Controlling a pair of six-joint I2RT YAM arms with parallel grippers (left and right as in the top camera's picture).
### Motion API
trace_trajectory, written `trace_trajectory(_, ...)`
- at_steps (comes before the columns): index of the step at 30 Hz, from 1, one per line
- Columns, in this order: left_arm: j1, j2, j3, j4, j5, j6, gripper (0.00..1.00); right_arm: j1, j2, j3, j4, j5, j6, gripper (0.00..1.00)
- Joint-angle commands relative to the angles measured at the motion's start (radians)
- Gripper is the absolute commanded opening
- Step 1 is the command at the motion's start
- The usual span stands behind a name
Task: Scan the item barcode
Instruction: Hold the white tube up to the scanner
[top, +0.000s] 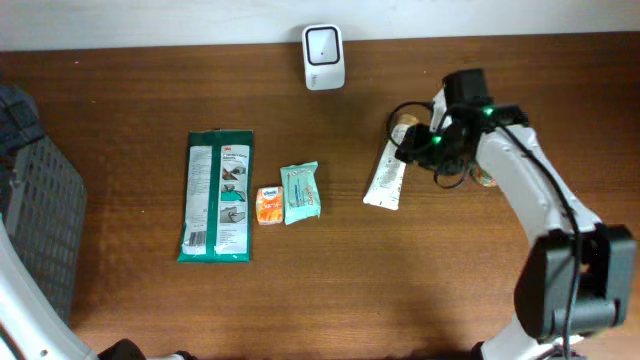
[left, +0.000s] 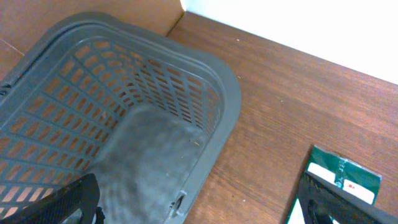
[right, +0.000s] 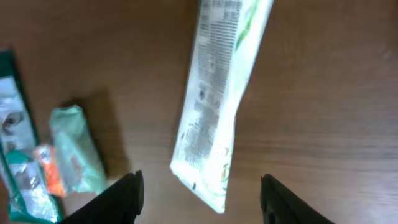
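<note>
White printed plastic tube (top: 385, 172) lies on the wooden table (top: 450, 290), right of the white box-shaped scanner (top: 323, 57). Our right gripper (right: 200, 186) hangs open over it; we fear an off-centre close skids it away.

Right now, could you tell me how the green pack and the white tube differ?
The green pack is dark, broad and the larger; the white tube is pale and narrow. The green pack lies nearly straight; the white tube lies slanted. The open right gripper hovers over the white tube, not the green pack. Both lie flat on the table.
</note>
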Motion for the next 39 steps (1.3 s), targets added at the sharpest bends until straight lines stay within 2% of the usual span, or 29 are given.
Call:
trace_trajectory(1, 0.002, -0.002, 0.002, 0.001, 0.003, 0.013, 0.99, -0.002, 0.060, -0.098, 0.143, -0.053, 0.053, 0.58)
trace_trajectory(2, 0.002, -0.002, 0.002, 0.001, 0.003, 0.013, 0.99, -0.001, 0.105, -0.131, 0.227, -0.083, 0.076, 0.58)
trace_trajectory(6, 0.002, -0.002, 0.002, 0.001, 0.003, 0.013, 0.99, 0.019, 0.252, -0.132, 0.298, -0.109, 0.082, 0.57)
trace_trajectory(8, 0.002, -0.002, 0.002, 0.001, 0.004, 0.013, 0.99, 0.019, 0.278, -0.132, 0.314, -0.105, 0.082, 0.40)
trace_trajectory(9, 0.002, -0.002, 0.002, 0.001, 0.004, 0.013, 0.99, 0.018, 0.277, -0.132, 0.317, -0.105, 0.081, 0.24)
trace_trajectory(10, 0.002, -0.002, 0.002, 0.001, 0.003, 0.013, 0.99, 0.017, 0.276, -0.131, 0.315, -0.109, 0.065, 0.04)
trace_trajectory(12, 0.002, -0.002, 0.002, 0.001, 0.003, 0.013, 0.99, 0.017, 0.257, -0.122, 0.310, -0.151, -0.016, 0.04)
trace_trajectory(13, 0.002, -0.002, 0.002, 0.001, 0.004, 0.013, 0.99, 0.018, 0.209, -0.107, 0.292, -0.222, -0.125, 0.04)
trace_trajectory(15, 0.002, -0.002, 0.002, 0.001, 0.004, 0.013, 0.99, 0.018, 0.121, -0.059, 0.180, -0.389, -0.328, 0.04)
trace_trajectory(18, 0.002, -0.002, 0.002, 0.001, 0.004, 0.013, 0.99, 0.019, -0.011, 0.008, 0.011, -0.558, -0.522, 0.04)
trace_trajectory(22, 0.002, -0.002, 0.002, 0.001, 0.003, 0.013, 0.99, 0.019, -0.180, 0.015, -0.019, -0.742, -0.544, 0.04)
trace_trajectory(25, 0.002, -0.002, 0.002, 0.001, 0.003, 0.013, 0.99, 0.025, -0.218, 0.081, -0.069, -0.741, -0.468, 0.04)
trace_trajectory(28, 0.002, -0.002, 0.002, 0.001, 0.003, 0.013, 0.99, 0.076, -0.217, 0.204, -0.169, -0.538, -0.428, 0.04)
trace_trajectory(30, 0.002, -0.002, 0.002, 0.001, 0.004, 0.013, 0.99, 0.146, -0.187, 0.367, -0.202, -0.324, -0.397, 0.04)
trace_trajectory(32, 0.002, -0.002, 0.002, 0.001, 0.003, 0.013, 0.99, 0.221, -0.102, 0.499, -0.173, 0.012, -0.402, 0.04)
trace_trajectory(33, 0.002, -0.002, 0.002, 0.001, 0.003, 0.013, 0.99, 0.287, -0.027, 0.506, -0.042, 0.296, -0.465, 0.04)
trace_trajectory(34, 0.002, -0.002, 0.002, 0.001, 0.003, 0.013, 0.99, 0.323, 0.035, 0.506, 0.050, 0.492, -0.513, 0.04)
trace_trajectory(36, 0.002, -0.002, 0.002, 0.001, 0.003, 0.013, 0.99, 0.359, 0.148, 0.506, 0.223, 0.741, -0.609, 0.04)
trace_trajectory(37, 0.002, -0.002, 0.002, 0.001, 0.004, 0.013, 0.99, 0.371, 0.238, 0.506, 0.368, 0.880, -0.718, 0.04)
trace_trajectory(39, 0.002, -0.002, 0.002, 0.001, 0.004, 0.012, 0.99, 0.373, 0.348, 0.506, 0.559, 0.998, -0.870, 0.04)
